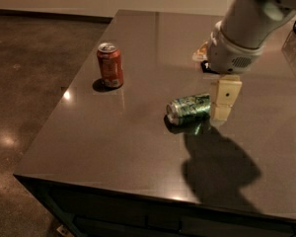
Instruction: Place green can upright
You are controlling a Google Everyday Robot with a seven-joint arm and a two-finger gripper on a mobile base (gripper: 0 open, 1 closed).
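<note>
- The green can lies on its side on the counter, a little right of the middle, not upright.
- Its long axis runs roughly left to right with a slight upward tilt toward the right; the silver end facing the camera is at its left.
- A faint reflection of the can shows on the glossy surface just below it.
- The gripper hangs just beside the can's right end, pointing down at a slight tilt, its pale cream tip well above the counter.
- Whether the gripper touches the can cannot be told, and whether it stands apart or together cannot be told either, since it is seen as one pale bar from the side.
- It is not clamped on the can.
- The arm comes in from the upper right corner, slanting down and to the left, and ends in a rounded white wrist housing directly above the gripper.
- The arm's dark shadow falls on the counter in front of the can and gripper, toward the near edge.
- An orange-red can stands upright well apart to the left, near the counter's left edge.
- A small object peeks out from behind the wrist housing, mostly hidden.
- Polished floor lies beyond the left edge.
</note>
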